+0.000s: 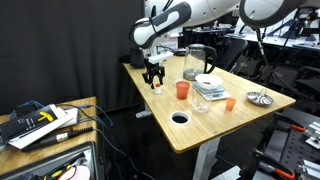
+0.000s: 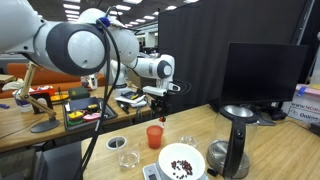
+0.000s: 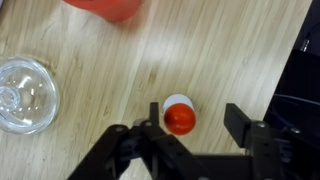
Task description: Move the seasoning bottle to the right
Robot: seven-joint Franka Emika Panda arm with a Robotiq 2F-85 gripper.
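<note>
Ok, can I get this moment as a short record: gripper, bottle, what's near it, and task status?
gripper: black Robotiq gripper, open, pointing down over the table
target: small seasoning bottle with a round red top, upright, between the fingers in the wrist view, no contact visible
nearby: orange plastic cup; clear round glass
surface: light wooden table
status: bottle not yet gripped

Light wooden tabletop (image 1: 215, 125), and the tall orange plastic cup (image 1: 182, 90) is our marker. Just beside it, towards the table's edge, stands the small white seasoning bottle (image 1: 155, 88), red-capped from above. Near the cup sits a clear drinking glass (image 3: 22, 95). Beyond it there's a small orange cup (image 1: 230, 103), and farthest off a round metal dish (image 1: 260, 98).
</note>
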